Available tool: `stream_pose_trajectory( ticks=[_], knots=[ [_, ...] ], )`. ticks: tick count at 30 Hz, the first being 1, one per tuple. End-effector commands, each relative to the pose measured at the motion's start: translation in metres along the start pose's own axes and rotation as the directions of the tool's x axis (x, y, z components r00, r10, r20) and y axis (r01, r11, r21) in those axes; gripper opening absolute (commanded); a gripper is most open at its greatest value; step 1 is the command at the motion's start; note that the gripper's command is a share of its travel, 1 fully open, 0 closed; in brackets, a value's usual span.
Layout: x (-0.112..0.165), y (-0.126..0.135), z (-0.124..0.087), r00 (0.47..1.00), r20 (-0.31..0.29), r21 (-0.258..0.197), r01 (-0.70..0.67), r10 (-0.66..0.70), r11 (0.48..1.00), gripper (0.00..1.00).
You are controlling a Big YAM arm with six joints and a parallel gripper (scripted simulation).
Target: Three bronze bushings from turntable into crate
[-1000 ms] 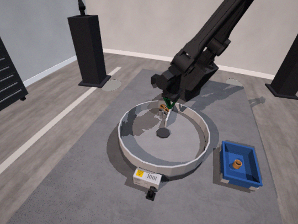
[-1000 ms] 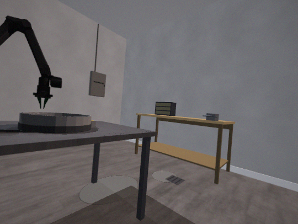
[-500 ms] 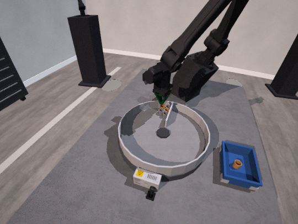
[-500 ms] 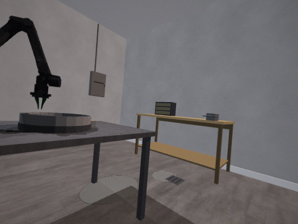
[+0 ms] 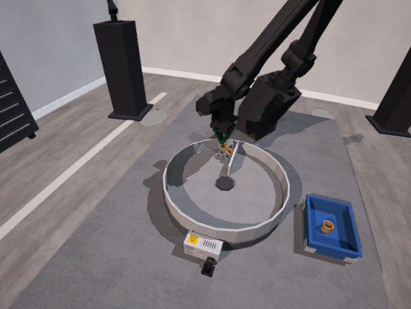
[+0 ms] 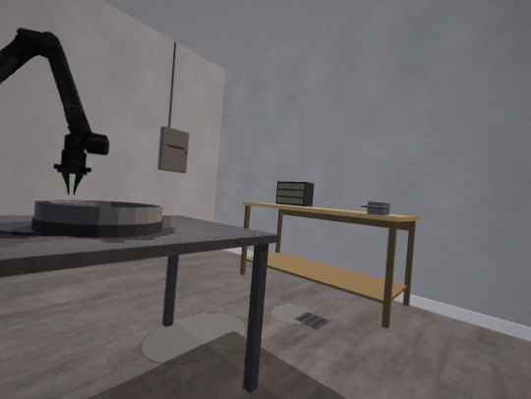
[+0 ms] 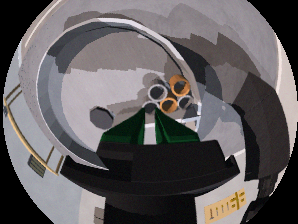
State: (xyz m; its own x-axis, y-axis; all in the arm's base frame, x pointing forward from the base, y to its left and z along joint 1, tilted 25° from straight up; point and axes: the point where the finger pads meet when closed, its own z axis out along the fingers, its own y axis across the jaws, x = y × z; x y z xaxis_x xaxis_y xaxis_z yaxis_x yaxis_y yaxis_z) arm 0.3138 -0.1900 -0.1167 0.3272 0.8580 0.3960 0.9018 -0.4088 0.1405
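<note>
While hand (image 5: 223, 138) hovers shut — bushings (image 5: 226, 151) crowd divider (image 5: 237, 157), rim.

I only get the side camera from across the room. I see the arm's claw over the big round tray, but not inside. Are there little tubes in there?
Observer: Yes. A small bunch of bushings sits at the far edge of the turntable, against a thin upright divider.
Operator: Is the claw holding one?
Observer: No. The gripper hangs just above the bunch, its fingers nearly shut with nothing between them.
Operator: Are they all the same colour?
Observer: No. The wrist camera shows bronze ones mixed with grey ones.
Operator: Is any in the box yet?
Observer: One bronze bushing stands in the blue crate, beside the turntable.
</note>
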Motion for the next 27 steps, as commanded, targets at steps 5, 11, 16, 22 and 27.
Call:
stream_pose_trajectory(
  ticks=[5, 11, 16, 22, 27],
  knots=[
    [-0.007, 0.008, 0.000, 1.000, -0.001, -0.007, -0.001, 0.001, 1.000, 0.12],
    [-0.007, 0.008, 0.000, 1.000, -0.001, -0.007, -0.001, 0.001, 1.000, 0.12],
    [-0.007, 0.008, 0.000, 1.000, -0.001, -0.007, -0.001, 0.001, 1.000, 0.12],
    [-0.007, 0.008, 0.000, 1.000, -0.001, -0.007, -0.001, 0.001, 1.000, 0.12],
    [0.000, 0.011, 0.016, 1.000, 0.000, -0.012, 0.009, -0.009, 1.000, 0.12]
  ],
)
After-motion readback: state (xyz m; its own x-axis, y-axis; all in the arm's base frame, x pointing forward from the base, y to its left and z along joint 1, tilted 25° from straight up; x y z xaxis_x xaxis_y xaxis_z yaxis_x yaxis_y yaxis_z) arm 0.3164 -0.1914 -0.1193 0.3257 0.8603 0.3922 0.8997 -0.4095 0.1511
